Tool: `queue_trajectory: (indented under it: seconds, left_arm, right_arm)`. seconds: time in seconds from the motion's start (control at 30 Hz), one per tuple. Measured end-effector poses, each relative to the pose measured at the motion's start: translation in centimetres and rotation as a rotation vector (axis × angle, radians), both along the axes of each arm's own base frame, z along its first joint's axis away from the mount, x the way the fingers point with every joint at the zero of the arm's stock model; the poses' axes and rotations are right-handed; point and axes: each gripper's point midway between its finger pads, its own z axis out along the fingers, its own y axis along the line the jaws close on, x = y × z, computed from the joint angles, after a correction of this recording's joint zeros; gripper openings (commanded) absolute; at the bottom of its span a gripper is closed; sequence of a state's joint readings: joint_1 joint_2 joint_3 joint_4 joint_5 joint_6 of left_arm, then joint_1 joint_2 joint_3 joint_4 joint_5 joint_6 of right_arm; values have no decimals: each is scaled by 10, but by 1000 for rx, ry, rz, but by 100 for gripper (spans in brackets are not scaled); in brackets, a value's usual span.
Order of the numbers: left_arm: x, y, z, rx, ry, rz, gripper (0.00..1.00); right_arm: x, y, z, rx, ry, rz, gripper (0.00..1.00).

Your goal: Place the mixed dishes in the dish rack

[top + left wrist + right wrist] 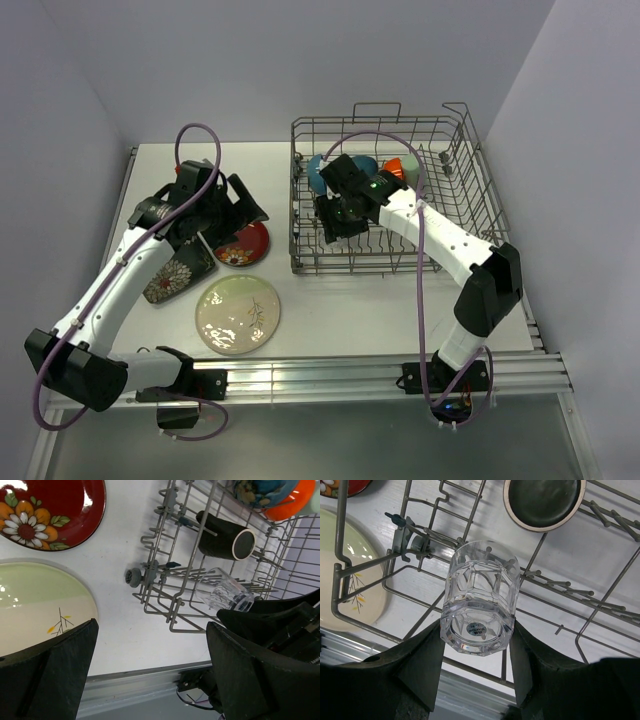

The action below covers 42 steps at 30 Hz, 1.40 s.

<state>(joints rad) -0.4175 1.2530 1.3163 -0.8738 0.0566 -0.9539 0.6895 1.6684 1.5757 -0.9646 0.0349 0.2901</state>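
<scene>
left gripper (151, 630): jaws wide apart, nothing between them; it hovers over the bench (125, 630) near the unloaded plates.
black square plate (178, 275): floral one lies flat on the bench, partly under the left arm. Not loaded. The dark shape by the left gripper is its own open fingers, not a second plate.
cream round plate (238, 314): flat on the bench near the front edge, outside the rack. Not loaded.
red saucer (45, 510): flat on the bench just left of the rack, beside the cream plate. Not loaded.
dish rack (455, 190): grey wire basket on the right half of the bench, tines upright, partly filled.
clear glass (480, 600): faceted tumbler, thick base with a small sticker, tipped over with its base toward the right wrist camera. It sits inside the rack's near-left corner, low over the wires; whether it rests on them I cannot tell.
right gripper (477, 630): clamped on the glass, one finger on each side of its base. Release not yet done.
small black mug (225, 540): dark with a pale rim, standing in the rack behind the glass. Loaded.
blue-inside bowl (260, 490): at the rack's far side. Loaded.
orange bowl (290, 505): just beside the blue one. Loaded.
progress: judging roughly halfway. The flatware is all left; the glass is nearly placed.
</scene>
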Motion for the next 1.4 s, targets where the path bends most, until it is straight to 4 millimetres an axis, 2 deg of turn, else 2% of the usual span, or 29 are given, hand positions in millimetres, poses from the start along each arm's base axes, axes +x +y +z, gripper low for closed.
queue_trajectory:
  seconds: [0.2, 0.37, 0.6, 0.67, 0.7, 0.73, 0.8, 0.83, 0.9, 1.0, 1.1, 1.17, 1.23, 1.4]
  left_arm:
    - [-2, 5, -9, 12, 23, 12, 96]
    - [0, 9, -10, 17, 27, 27, 96]
    - [2, 13, -24, 47, 74, 42, 98]
    - [4, 14, -29, 59, 89, 49, 98]
    - [6, 16, -33, 67, 98, 55, 98]
    - [8, 17, -36, 76, 105, 62, 98]
    - [13, 22, -46, 101, 132, 83, 99]
    - [17, 25, -51, 116, 151, 94, 99]
    - [26, 32, -63, 145, 184, 120, 99]
    - [39, 47, -83, 183, 238, 164, 98]
    - [48, 66, -104, 213, 296, 215, 97]
    - [54, 81, -115, 222, 329, 253, 96]
    - [60, 94, -124, 226, 351, 286, 95]
    - [79, 124, -133, 219, 373, 362, 95]
  right_arm:
    - [2, -1, -3, -14, -2, 2, 0]
    - [6, -4, -17, -61, 12, 1, 0]
    - [23, 2, -27, -101, 24, 6, 0]
    - [27, 3, -30, -112, 34, 8, 26]
    - [29, 5, -31, -115, 37, 10, 35]
    - [30, 6, -33, -118, 39, 10, 51]
    - [30, 5, -36, -121, 49, 9, 66]
    - [30, 5, -36, -121, 51, 8, 84]
    - [30, 6, -35, -119, 50, 11, 95]
    - [30, 6, -34, -116, 47, 14, 97]
    - [29, 6, -26, -99, 33, 10, 97]
    - [26, 6, -11, -67, 9, 5, 97]
    - [23, 6, 8, -26, -21, -1, 97]
    - [5, -2, 73, 106, -136, -3, 97]
